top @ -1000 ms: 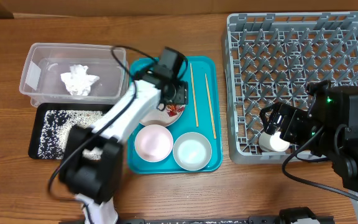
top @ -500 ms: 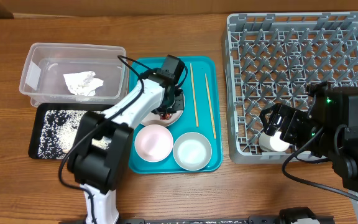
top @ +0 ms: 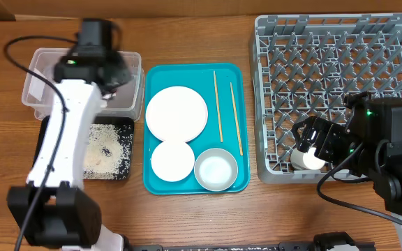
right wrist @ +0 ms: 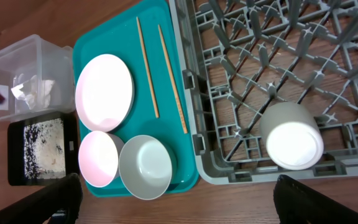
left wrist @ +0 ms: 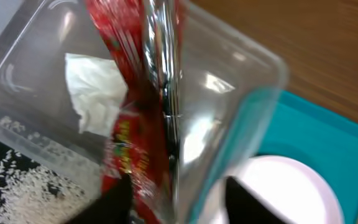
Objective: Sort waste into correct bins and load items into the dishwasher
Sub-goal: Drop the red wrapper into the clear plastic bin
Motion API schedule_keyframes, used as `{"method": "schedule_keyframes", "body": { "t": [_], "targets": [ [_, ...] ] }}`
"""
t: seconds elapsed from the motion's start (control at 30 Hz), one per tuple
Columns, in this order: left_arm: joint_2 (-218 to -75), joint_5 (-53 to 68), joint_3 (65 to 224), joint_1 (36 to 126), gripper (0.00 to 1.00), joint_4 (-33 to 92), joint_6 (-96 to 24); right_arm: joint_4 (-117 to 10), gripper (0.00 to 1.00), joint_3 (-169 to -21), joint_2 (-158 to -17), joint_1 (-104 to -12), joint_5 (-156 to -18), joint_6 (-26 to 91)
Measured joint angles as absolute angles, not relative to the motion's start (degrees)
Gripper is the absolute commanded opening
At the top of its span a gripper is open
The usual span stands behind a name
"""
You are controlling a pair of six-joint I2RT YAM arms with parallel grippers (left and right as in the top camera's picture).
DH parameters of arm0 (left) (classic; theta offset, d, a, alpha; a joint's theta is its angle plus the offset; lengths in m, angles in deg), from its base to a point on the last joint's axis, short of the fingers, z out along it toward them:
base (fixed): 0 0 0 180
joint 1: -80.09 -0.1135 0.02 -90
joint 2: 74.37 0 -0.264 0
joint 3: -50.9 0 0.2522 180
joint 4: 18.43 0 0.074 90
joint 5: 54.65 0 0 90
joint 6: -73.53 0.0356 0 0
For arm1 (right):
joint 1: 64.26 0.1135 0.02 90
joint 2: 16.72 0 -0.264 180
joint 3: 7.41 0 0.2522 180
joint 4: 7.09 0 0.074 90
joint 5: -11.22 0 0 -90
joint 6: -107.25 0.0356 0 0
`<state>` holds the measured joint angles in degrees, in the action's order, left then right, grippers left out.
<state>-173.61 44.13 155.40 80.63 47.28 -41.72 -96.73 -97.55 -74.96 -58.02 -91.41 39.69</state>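
My left gripper (top: pixel 112 70) is letting go of the crumpled red-and-silver foil wrapper (left wrist: pixel 135 130) over the right end of the clear tub (top: pixel 37 84). The white napkin (left wrist: pixel 92 87) lies inside the tub. The black tray (top: pixel 110 164) below the tub holds rice grains (top: pixel 103 146). On the teal tray (top: pixel 155 185) are the white plate (top: pixel 176 113), two bowls (top: pixel 172 160) (top: pixel 216 169) and two chopsticks (top: pixel 218 104). The white cup (right wrist: pixel 291 134) lies in the grey rack (top: pixel 326 63). My right gripper (right wrist: pixel 176 190) is open and empty above the rack's front left corner.
The wooden table (top: pixel 222 216) shows along the front and between the teal tray and the rack. The clear tub overlaps the black tray's far edge. My left arm (top: pixel 68 139) stretches over the black tray.
My left arm has swung left from the plate to above the clear tub, carrying the wrapper. The plate is now bare. The right arm has not moved.
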Motion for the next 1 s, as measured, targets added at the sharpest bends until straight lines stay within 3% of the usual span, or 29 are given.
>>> {"method": "schedule_keyframes", "body": {
  "t": [0.07, 0.27, 0.37, 0.43, 0.47, 0.5, 0.53, 0.77, 1.0],
  "targets": [
    [-175.21, 43.21, 155.29, 78.73, 0.9, 46.84, -40.08, -96.75, 1.0, -97.55, -74.96, -58.02, -91.36, 39.69],
    [-176.28, 39.19, 156.32, 78.11, 0.68, 51.02, -33.55, -96.73, 1.0, -97.55, -74.96, -58.02, -91.38, 39.69],
    [-175.93, 36.54, 159.93, 79.18, 0.66, 57.33, -29.46, -96.66, 1.0, -97.55, -74.96, -58.02, -91.41, 39.71],
    [-174.33, 35.87, 162.59, 81.09, 0.67, 61.09, -27.3, -96.59, 1.0, -97.55, -74.96, -58.0, -91.38, 39.69],
    [-172.65, 35.82, 163.73, 82.64, 0.72, 62.8, -26.45, -96.55, 1.0, -97.55, -74.96, -58.02, -91.36, 39.69],
    [-171.34, 35.84, 164.41, 83.86, 0.82, 63.69, -25.99, -96.49, 1.0, -97.55, -74.96, -58.0, -91.38, 39.69],
    [-168.83, 36.17, 164.97, 85.96, 1.0, 64.76, -25.0, -96.55, 1.0, -97.55, -74.96, -58.0, -91.38, 39.69],
    [-151.01, 41.94, 166.72, 99.12, 1.0, 71.74, -25.27, -96.49, 1.0, -97.55, -74.96, -58.02, -91.38, 39.69],
    [-141.35, 42.79, 167.14, 102.81, 1.0, 73.38, -25.33, -96.53, 1.0, -97.55, -74.96, -58.02, -91.36, 39.69]
  ]
}}
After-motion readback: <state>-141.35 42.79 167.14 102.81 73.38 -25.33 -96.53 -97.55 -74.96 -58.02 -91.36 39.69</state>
